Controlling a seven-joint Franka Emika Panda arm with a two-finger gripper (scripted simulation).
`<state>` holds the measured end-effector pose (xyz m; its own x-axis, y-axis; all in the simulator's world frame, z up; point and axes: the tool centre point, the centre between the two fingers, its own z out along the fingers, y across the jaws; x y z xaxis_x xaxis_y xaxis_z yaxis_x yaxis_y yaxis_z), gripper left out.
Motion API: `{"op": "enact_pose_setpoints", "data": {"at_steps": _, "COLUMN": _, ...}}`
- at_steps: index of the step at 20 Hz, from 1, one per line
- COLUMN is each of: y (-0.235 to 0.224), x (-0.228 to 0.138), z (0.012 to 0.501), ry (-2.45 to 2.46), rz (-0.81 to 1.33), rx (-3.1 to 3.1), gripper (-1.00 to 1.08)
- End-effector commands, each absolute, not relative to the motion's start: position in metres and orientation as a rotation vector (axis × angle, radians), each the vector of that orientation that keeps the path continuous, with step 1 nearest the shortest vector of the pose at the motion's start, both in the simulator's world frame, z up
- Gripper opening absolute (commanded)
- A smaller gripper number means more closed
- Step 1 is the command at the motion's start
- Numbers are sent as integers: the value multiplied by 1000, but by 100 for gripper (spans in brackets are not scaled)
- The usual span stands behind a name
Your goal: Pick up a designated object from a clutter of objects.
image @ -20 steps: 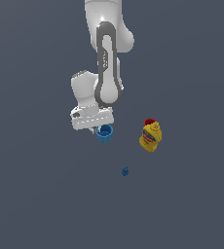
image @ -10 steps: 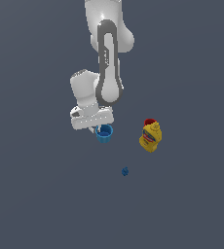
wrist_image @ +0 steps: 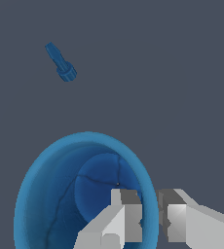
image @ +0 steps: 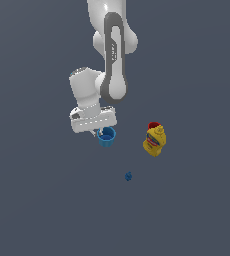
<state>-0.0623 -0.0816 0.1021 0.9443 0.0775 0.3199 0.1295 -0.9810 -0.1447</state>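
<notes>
Blue cup (image: 107, 137) held above plain grey floor (image: 197, 210); gripper (wrist_image: 149, 216) pinches its rim.

Flat, even simulator lighting, low-detail renders, nothing blurring.
Light is coming from above, shading the white arm (image: 110, 55) softly down its sides; no cast shadows are showing on the grey-blue ground (image: 197, 210). No glare anywhere. Edges are looking jagged and pixelated, most on the blue cup (wrist_image: 60, 194) rim and the gripper (wrist_image: 150, 219) fingers in the wrist view. The cup's inside is shading darker toward its base. The dark blue thing (image: 128, 176) is rendering small, but its shaft and handle are showing in the wrist view.
</notes>
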Motion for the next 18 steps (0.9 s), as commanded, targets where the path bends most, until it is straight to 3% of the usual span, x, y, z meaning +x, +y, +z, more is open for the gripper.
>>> {"op": "enact_pose_setpoints", "data": {"at_steps": 1, "y": -82, "x": -57, "z": 112, "ry": -157, "rz": -476, "rx": -2936, "gripper": -100}}
{"op": "enact_pose_setpoints", "data": {"at_steps": 18, "y": -87, "x": -9, "z": 198, "ry": -154, "rz": -470, "rx": -2944, "gripper": -100}}
